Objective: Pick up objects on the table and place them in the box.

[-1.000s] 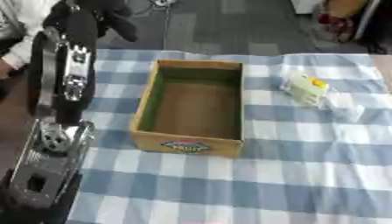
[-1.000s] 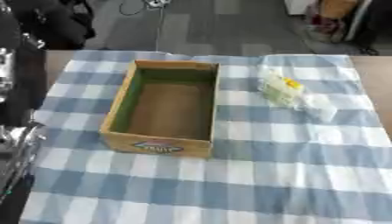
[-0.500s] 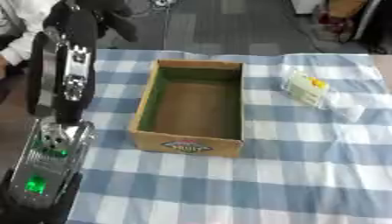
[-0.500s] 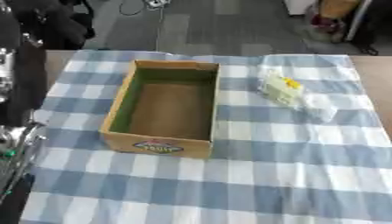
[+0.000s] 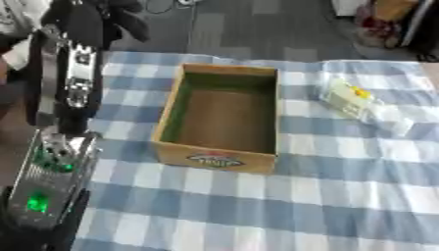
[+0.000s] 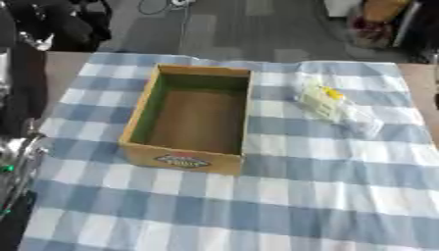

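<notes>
An open cardboard box (image 5: 225,115) with a green inner wall stands at the middle of the checked tablecloth, and nothing shows inside it. To its right lies a clear plastic packet (image 5: 358,100) holding something pale with a yellow spot. My left arm (image 5: 65,88) rises along the left edge, well left of the box. Its dark hand (image 5: 101,20) is up at the far left corner, above the table's back edge, and its shape is too blurred to read. My right hand does not show.
The blue and white checked cloth (image 6: 283,196) covers the table, with open cloth in front of the box. Grey floor, cables and dark clutter (image 6: 386,22) lie beyond the far edge.
Green lights have come on at the lower part of my left arm. The box and the packet have not moved.
</notes>
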Action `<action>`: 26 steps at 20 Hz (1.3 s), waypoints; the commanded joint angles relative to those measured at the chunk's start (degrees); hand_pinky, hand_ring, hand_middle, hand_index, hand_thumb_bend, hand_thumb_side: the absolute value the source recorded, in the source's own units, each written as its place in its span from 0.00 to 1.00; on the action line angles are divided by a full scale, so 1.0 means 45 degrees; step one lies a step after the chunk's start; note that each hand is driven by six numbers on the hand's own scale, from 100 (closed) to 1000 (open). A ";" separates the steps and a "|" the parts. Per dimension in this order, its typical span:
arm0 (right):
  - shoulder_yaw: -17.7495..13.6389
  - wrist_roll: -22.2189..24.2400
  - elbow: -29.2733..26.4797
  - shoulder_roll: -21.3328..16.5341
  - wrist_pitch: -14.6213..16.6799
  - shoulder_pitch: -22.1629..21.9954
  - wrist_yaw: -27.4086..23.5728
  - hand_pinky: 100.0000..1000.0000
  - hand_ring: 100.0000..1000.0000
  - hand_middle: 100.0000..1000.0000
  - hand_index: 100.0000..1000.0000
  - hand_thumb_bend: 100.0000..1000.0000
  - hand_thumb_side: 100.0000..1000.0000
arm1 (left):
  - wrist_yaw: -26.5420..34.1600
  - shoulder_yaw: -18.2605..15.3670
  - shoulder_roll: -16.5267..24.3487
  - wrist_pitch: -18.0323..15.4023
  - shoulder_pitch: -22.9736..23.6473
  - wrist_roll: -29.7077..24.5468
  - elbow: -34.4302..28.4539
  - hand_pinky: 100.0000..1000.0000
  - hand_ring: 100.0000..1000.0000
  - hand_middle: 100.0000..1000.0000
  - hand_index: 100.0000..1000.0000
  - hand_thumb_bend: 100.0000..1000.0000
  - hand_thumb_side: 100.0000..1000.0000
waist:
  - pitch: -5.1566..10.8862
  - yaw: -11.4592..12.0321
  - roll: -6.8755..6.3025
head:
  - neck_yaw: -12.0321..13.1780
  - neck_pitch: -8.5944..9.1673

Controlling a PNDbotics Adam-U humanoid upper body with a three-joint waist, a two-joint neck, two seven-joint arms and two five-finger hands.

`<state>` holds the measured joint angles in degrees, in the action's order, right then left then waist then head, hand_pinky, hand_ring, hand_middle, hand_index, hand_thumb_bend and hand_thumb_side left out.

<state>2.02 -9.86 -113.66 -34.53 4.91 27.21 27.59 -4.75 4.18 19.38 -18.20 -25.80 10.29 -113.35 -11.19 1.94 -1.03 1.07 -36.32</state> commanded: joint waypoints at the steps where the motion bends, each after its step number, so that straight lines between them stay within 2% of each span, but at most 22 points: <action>1: 0.0059 0.0528 -0.0165 -0.1211 -0.1116 0.0410 -0.0169 0.53 0.48 0.62 0.79 0.15 1.00 | 0.0083 0.0035 0.0244 0.0038 -0.0036 -0.0094 -0.0276 0.51 0.37 0.52 0.68 0.30 0.81 | 0.0278 0.0037 0.0051 | -0.0460 -0.0156; 4: 0.0325 0.0859 0.0301 -0.1973 -0.1866 0.0782 0.0038 0.54 0.49 0.63 0.78 0.16 1.00 | 0.0138 0.0117 0.0262 0.0063 0.0025 -0.0214 -0.0276 0.51 0.37 0.52 0.68 0.30 0.81 | 0.0302 0.0083 0.0093 | -0.0722 -0.0224; 9: 0.0986 0.1500 0.1585 -0.2944 -0.1973 0.1573 0.0941 0.61 0.56 0.68 0.77 0.20 1.00 | 0.0246 0.0194 0.0255 0.0119 0.0118 -0.0337 -0.0276 0.50 0.36 0.52 0.68 0.30 0.82 | 0.0345 0.0163 0.0157 | -0.1220 -0.0203; 12: 0.1377 0.1960 0.2564 -0.3281 -0.1754 0.2176 0.1617 0.63 0.57 0.69 0.77 0.23 1.00 | 0.0292 0.0227 0.0256 0.0153 0.0157 -0.0404 -0.0276 0.51 0.36 0.52 0.68 0.30 0.82 | 0.0384 0.0205 0.0186 | -0.1441 -0.0241; 13: 0.1461 0.2050 0.2884 -0.3335 -0.1670 0.2354 0.1772 0.68 0.61 0.70 0.77 0.26 1.00 | 0.0303 0.0231 0.0253 0.0156 0.0160 -0.0418 -0.0276 0.51 0.36 0.52 0.68 0.30 0.82 | 0.0392 0.0217 0.0191 | -0.1452 -0.0229; 15: 0.1627 0.2194 0.3544 -0.3420 -0.1464 0.2743 0.2043 0.74 0.66 0.72 0.78 0.28 1.00 | 0.0320 0.0230 0.0250 0.0157 0.0169 -0.0430 -0.0276 0.51 0.36 0.52 0.68 0.30 0.82 | 0.0398 0.0234 0.0199 | -0.1426 -0.0192; 17: 0.1807 0.2401 0.4172 -0.3481 -0.1195 0.3078 0.2297 0.76 0.69 0.75 0.80 0.29 1.00 | 0.0328 0.0232 0.0256 0.0174 0.0180 -0.0440 -0.0276 0.51 0.36 0.52 0.68 0.29 0.82 | 0.0397 0.0247 0.0211 | -0.1374 -0.0208; 22: 0.2265 0.3325 0.5885 -0.3556 -0.0326 0.3827 0.3188 0.80 0.73 0.78 0.83 0.30 1.00 | 0.0322 0.0225 0.0251 0.0171 0.0159 -0.0445 -0.0276 0.51 0.36 0.52 0.68 0.29 0.82 | 0.0387 0.0318 0.0250 | -0.1209 -0.0275; 26: 0.2348 0.3991 0.7310 -0.3304 0.0451 0.4324 0.3809 0.86 0.77 0.83 0.86 0.30 1.00 | 0.0322 0.0227 0.0225 0.0168 0.0121 -0.0451 -0.0276 0.51 0.37 0.52 0.68 0.29 0.82 | 0.0376 0.0383 0.0265 | -0.1167 -0.0266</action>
<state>12.97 7.28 -82.04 -48.32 5.88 45.20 43.73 -3.66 5.25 19.38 -17.27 -24.73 8.38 -113.39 -10.58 3.66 0.09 -4.49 -37.50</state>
